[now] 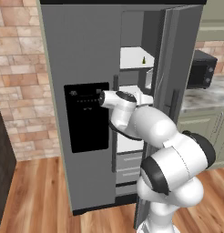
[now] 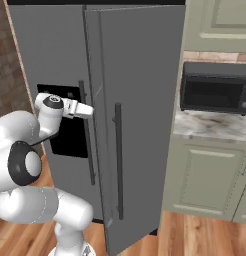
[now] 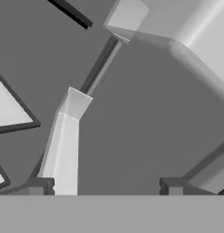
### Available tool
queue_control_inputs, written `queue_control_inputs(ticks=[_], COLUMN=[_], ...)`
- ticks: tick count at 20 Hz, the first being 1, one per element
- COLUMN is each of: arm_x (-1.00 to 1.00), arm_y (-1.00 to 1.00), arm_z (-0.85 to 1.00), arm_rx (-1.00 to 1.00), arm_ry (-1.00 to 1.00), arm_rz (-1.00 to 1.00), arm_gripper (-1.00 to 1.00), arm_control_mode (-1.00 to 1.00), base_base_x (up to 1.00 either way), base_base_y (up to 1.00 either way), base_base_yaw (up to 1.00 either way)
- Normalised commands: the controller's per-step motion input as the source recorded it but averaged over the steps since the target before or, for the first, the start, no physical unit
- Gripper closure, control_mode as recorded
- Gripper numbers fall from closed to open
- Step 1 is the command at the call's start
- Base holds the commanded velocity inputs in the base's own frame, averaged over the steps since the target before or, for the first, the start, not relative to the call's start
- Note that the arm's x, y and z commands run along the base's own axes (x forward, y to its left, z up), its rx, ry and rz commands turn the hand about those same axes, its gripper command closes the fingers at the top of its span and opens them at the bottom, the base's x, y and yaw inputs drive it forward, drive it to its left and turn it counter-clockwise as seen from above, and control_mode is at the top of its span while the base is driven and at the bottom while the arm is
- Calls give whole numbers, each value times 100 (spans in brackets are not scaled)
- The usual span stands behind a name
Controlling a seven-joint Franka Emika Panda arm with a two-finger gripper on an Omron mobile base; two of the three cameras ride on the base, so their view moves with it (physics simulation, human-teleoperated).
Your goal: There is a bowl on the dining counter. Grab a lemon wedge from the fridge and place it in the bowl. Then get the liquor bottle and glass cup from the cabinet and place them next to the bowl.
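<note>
The claw [image 3: 104, 186] is seen spread and empty in front of the open fridge [image 1: 82, 54]; the lemon wedge [image 1: 143, 60] lies on the upper shelf; a shelf edge could be struck reaching upward.

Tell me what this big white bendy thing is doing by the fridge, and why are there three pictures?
The white thing is a robot arm in a pretend kitchen. Two cameras ride behind it, one on its left and one on its right, so you see the same grey fridge from two sides. The third camera sits on its hand, looking past its jaws into the grey inside of the fridge. The right door is swung open, and the arm's hand is at its inner side. A tiny yellowish lemon wedge sits on a white upper shelf. The gripper is open and holds nothing. A black microwave stands on the marble counter nearby.
</note>
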Motion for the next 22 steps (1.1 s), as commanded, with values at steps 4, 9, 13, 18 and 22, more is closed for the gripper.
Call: queue_control_inputs(ticks=[4,9,13,18,22], arm_x=[-28,-5,0,0,0], arm_y=[-65,-75,-92,-99,-100], arm_z=[0,0,0,0,1], arm_rx=[0,0,0,1,4], arm_ry=[-7,-5,-7,-8,-9], arm_rz=[-14,-9,-2,0,0], arm_gripper=[-100,-100,-100,-100,-100], arm_control_mode=[-100,-100,-100,-100,-100], base_base_x=[0,0,0,0,0], base_base_y=[0,0,0,0,0], base_base_yaw=[0,0,0,0,0])
